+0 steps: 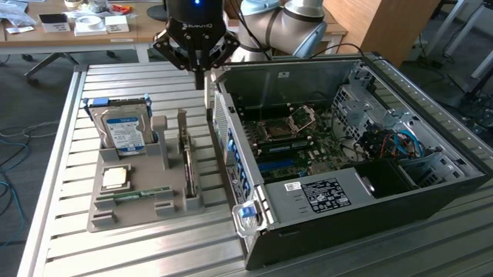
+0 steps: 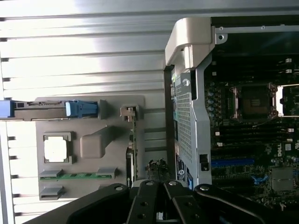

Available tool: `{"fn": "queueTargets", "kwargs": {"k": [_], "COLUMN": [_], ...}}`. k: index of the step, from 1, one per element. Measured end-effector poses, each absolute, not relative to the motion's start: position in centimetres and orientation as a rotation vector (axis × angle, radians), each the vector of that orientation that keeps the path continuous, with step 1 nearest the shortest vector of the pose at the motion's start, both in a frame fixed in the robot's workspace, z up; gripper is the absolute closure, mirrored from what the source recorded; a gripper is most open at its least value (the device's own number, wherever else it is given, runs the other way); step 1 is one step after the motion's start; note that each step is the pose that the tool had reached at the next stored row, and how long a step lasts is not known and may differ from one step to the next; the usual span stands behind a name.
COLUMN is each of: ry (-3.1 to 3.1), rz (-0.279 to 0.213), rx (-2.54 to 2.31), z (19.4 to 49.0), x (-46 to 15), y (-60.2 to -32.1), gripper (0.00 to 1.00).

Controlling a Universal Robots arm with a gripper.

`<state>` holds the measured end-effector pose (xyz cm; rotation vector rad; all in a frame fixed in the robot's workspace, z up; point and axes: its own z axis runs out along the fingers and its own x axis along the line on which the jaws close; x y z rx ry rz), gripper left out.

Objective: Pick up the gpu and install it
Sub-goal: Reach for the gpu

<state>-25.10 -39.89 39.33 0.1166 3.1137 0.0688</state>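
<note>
The gpu [image 1: 187, 158] stands on its edge in a slot along the grey tray [image 1: 146, 210], a thin dark card on the side nearest the computer case. In the wrist view the gpu [image 2: 132, 149] shows as a narrow dark strip by the tray [image 2: 112, 107] edge. My gripper [image 1: 200, 78] hangs above the table, to the side of the gpu, over the gap between tray and case. Its fingers are shut with nothing between them. In the wrist view the gripper [image 2: 158, 186] sits over that gap, close beside the gpu.
The open computer case [image 1: 347, 156] lies on the exterior view's right, its motherboard [image 1: 301, 138] and blue slot [image 2: 232, 162] exposed. The tray also holds a hard drive [image 1: 123, 130], a CPU [image 1: 115, 176] and a RAM stick [image 1: 142, 193]. A slatted metal table [image 1: 115, 248] carries everything.
</note>
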Motion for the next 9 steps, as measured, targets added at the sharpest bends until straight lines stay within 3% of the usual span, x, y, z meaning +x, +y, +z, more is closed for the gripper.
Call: {"fn": "queueTargets", "kwargs": {"k": [9], "ry": [3.114], "rz": [0.069], "rx": [0.117], "z": [39.3], "x": [-26.3], "y": [-39.9], "gripper": [0.89]}}
